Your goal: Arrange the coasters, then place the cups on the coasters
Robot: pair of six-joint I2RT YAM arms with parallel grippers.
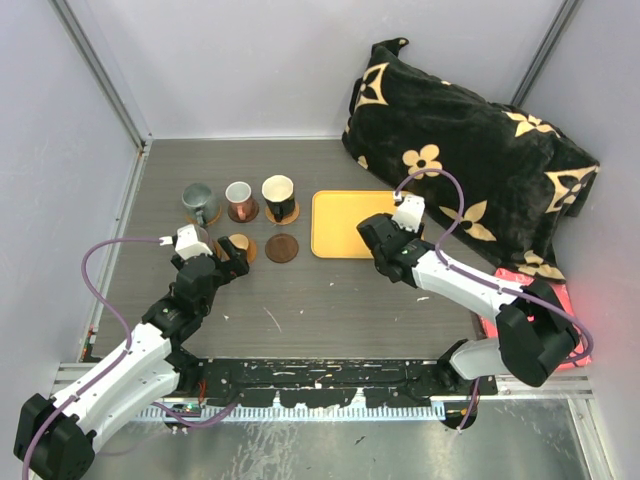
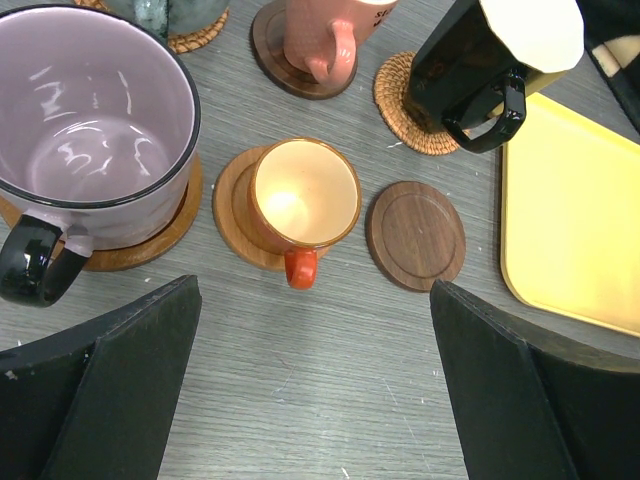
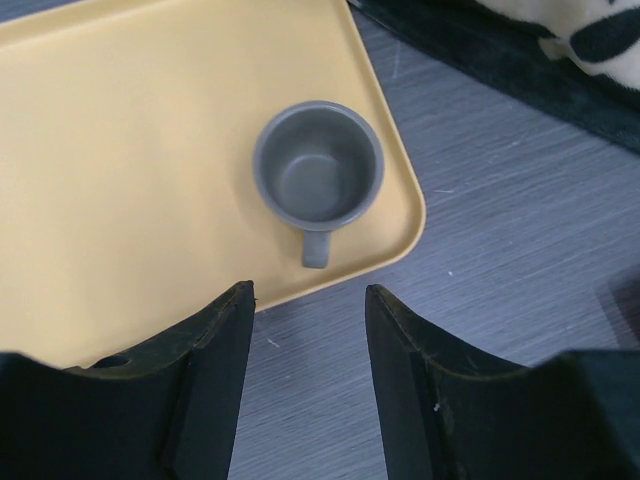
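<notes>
The tiny grey cup (image 3: 318, 177) stands in the near right corner of the yellow tray (image 3: 120, 150), its handle pointing at my right gripper (image 3: 308, 295). That gripper is open and empty just short of the tray's edge, and in the top view the right gripper (image 1: 372, 240) hides this cup. My left gripper (image 2: 315, 300) is open wide and empty, just in front of the tiny orange cup (image 2: 303, 195) on its wooden coaster (image 2: 232, 205). A bare dark brown coaster (image 2: 416, 235) lies to its right. The purple mug (image 2: 95, 130), copper-pink cup (image 1: 239, 200), black cup (image 1: 278, 197) and grey-green mug (image 1: 197, 203) each sit on coasters.
A black blanket with gold flowers (image 1: 470, 150) fills the back right. A red-lit object (image 1: 548, 292) lies at the right edge by the right arm. Grey walls close in the wooden table (image 1: 320, 310) on three sides.
</notes>
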